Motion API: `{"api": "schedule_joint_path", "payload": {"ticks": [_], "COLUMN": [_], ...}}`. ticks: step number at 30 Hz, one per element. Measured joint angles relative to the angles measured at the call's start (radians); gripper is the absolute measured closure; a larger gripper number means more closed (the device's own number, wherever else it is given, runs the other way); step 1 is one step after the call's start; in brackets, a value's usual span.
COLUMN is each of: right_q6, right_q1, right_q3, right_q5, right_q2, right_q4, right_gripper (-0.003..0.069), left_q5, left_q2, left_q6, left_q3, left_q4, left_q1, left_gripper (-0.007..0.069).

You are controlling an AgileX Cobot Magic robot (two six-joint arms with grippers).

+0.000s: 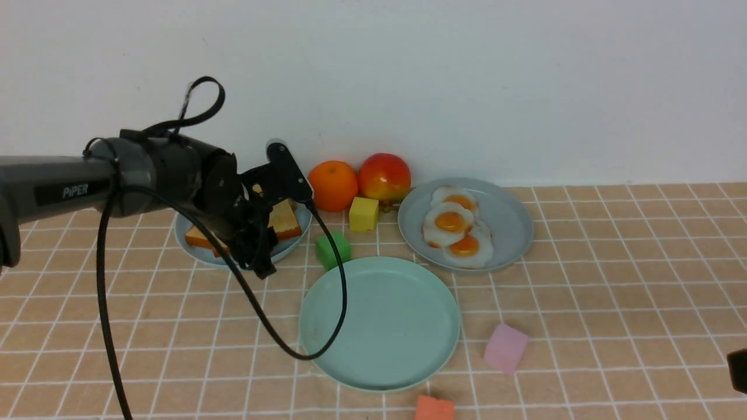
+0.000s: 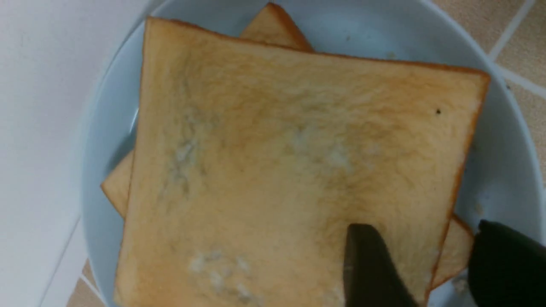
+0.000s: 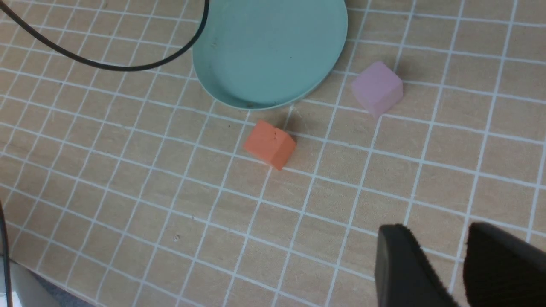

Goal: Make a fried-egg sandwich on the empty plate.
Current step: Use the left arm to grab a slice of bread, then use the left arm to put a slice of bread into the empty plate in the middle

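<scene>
Left claw astride the toast's crust, mint plate waiting to the right

And here's the left gripper, jaws apart, right over the bread! One finger sits over the face of the top toast slice, the other beyond its crust, so that crust runs through the gap. Contact? Can't tell. The slice is nearly square, no real long axis, so that edge between the fingers is the line to pinch.

Underneath, more toast pokes out at a different angle; close too deep and the claw could snag that as well. All this on the pale-blue plate, by the tabletop's far edge, toward its left corner.

Outward now: the mint-green plate lies bare, rightward and nearer the robot. That's where the first slice should go. Beyond it, near the far edge and farther right, the fried eggs wait on the grey-blue plate.

The left arm is clearly nearer the bread; the right gripper hangs open and unloaded, well apart. No sandwich built, then: this looks like the opening pick.
</scene>
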Motion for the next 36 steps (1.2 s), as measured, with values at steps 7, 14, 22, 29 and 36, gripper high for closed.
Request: {"api": "schedule_joint_path", "payload": {"ticks": [7, 14, 22, 29, 36], "right_q6": [-0.001, -0.010, -0.032, -0.032, -0.032], "right_q1": [0.000, 0.000, 0.000, 0.000, 0.000], "right_q3": [0.000, 0.000, 0.000, 0.000, 0.000], "right_q5": [0.009, 0.012, 0.012, 0.013, 0.034], "right_q2": [0.000, -0.018, -0.095, -0.162, -0.187], "right_q4": [0.038, 0.048, 0.036, 0.021, 0.003], "right_gripper": [0.0419, 0.0419, 0.0419, 0.0419, 0.0419], "left_q5": [-0.008, 0.040, 0.198, 0.235, 0.143], "left_q2": [0.002, -0.048, -0.276, -0.336, -0.242], "left_q6": [0.004, -0.017, -0.224, -0.336, -0.346], "left_q3": [-0.001, 0.000, 0.033, 0.149, 0.161], "left_q4": [0.011, 0.007, -0.011, -0.021, -0.001], "left_q1": [0.000, -0.006, -0.131, -0.413, -0.497], "left_gripper": [0.0575, 0.0585, 0.0585, 0.0585, 0.0585]}}
